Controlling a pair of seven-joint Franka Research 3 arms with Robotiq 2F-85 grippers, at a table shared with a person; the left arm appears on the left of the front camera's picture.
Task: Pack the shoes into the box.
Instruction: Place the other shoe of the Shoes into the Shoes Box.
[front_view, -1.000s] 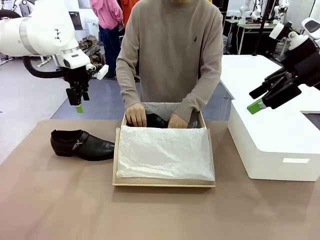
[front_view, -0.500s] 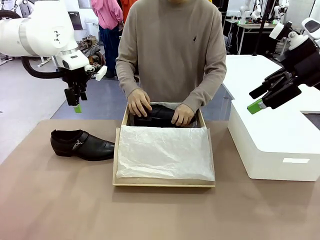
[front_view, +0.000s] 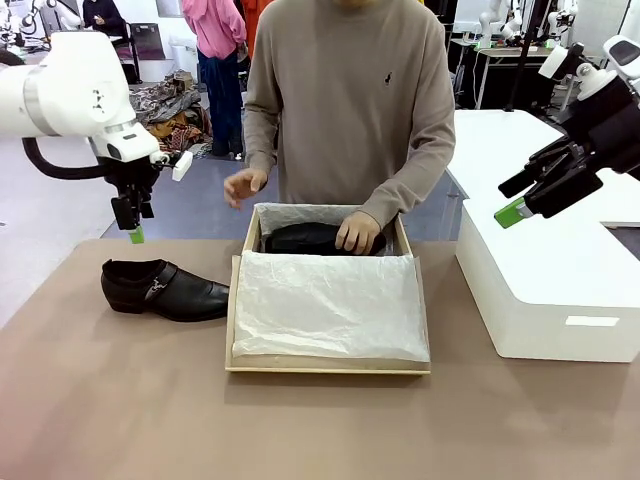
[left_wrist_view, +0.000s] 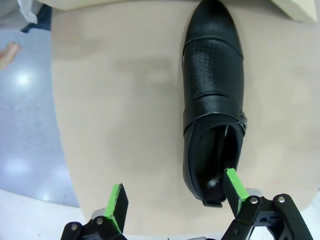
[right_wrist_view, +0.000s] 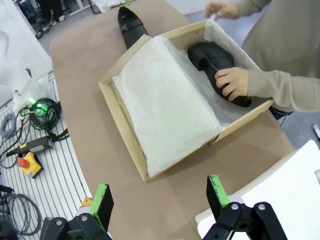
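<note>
The brown counter (front_view: 300, 430) is bare at its near side. In the middle of it stands the open box (front_view: 330, 369). White tissue (front_view: 330, 305) covers the larger, near part of the box inside.

To the left of the box, one shoe (front_view: 165, 290) stands on its sole on the counter. Its toe points to the box and ends just beside the left wall; I cannot tell if it touches. The silver buckle is on the side that faces the camera.

In the far part of the box, behind the tissue, the second shoe (front_view: 305, 238) lies along the far wall. One hand (front_view: 357, 233) of the person rests on this shoe. The other hand (front_view: 243, 185) is in the air over the far left corner of the box, and it touches nothing.

The left gripper (front_view: 134, 232) hangs above the heel end of the shoe on the counter, apart from it, with its fingers pointing down. In the left wrist view the gripper (left_wrist_view: 175, 195) is spread wide, with nothing between the green pads, and the shoe opening is below, near one pad.

On the right stands a white box (front_view: 545, 290), well apart from the cardboard one. The right gripper (front_view: 512, 198) is in the air above it. In the right wrist view this gripper (right_wrist_view: 160, 196) is also spread wide and holds nothing.

The person stands at the far side of the counter, behind the box.
</note>
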